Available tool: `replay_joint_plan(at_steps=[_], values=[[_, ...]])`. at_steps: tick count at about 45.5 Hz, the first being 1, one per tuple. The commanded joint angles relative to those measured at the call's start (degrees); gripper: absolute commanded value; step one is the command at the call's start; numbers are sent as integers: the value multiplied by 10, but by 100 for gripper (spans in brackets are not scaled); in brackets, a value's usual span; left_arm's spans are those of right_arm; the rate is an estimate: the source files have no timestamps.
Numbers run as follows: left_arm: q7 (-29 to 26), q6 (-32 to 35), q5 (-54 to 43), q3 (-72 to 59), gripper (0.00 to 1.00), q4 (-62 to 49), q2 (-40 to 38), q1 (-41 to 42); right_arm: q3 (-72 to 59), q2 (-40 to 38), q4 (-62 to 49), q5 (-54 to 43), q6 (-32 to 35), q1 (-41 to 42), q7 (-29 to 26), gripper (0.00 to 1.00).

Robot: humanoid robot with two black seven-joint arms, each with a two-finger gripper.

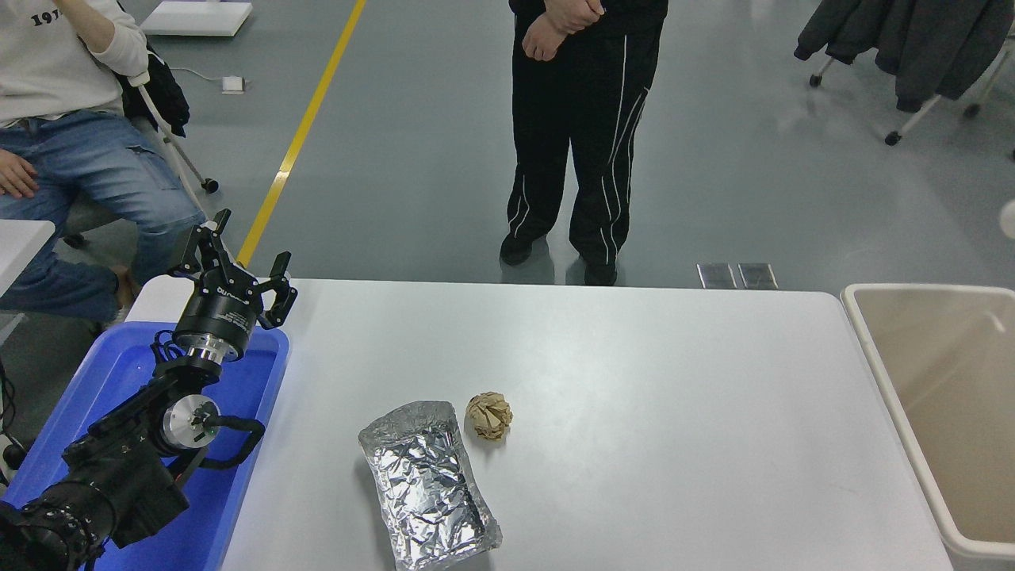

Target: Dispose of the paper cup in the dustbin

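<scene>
A sliver of the white paper cup (1009, 220) shows at the right edge of the head view, in the air above the beige dustbin (936, 365). The dustbin stands off the table's right end and its visible inside is bare. My right arm and gripper are out of view past the right edge, so I cannot see what holds the cup. My left gripper (238, 266) is parked open and empty over the blue tray at the lower left.
A crumpled brown paper ball (488, 415) and a crinkled silver foil packet (428, 484) lie on the white table (634, 381). A blue tray (119, 373) sits at the left. One person stands at the far side, another sits at the far left.
</scene>
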Motion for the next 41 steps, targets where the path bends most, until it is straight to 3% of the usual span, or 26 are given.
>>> replay_joint_plan(at_steps=[1,17,35,39,41], values=[[0,0,0,0,100,0,0,0,5,40,-10,1,-60,-75,0,0],[0,0,0,1,100,0,0,0,5,117,-7,42,-94,-135,-1,0],[0,0,0,0,100,0,0,0,4,121,-8,42,-94,-132,0,0],[0,0,0,1,100,0,0,0,0,120,-9,42,-101,-130,1,65],[0,0,0,0,100,0,0,0,-2,120,-8,42,-110,-130,1,85]])
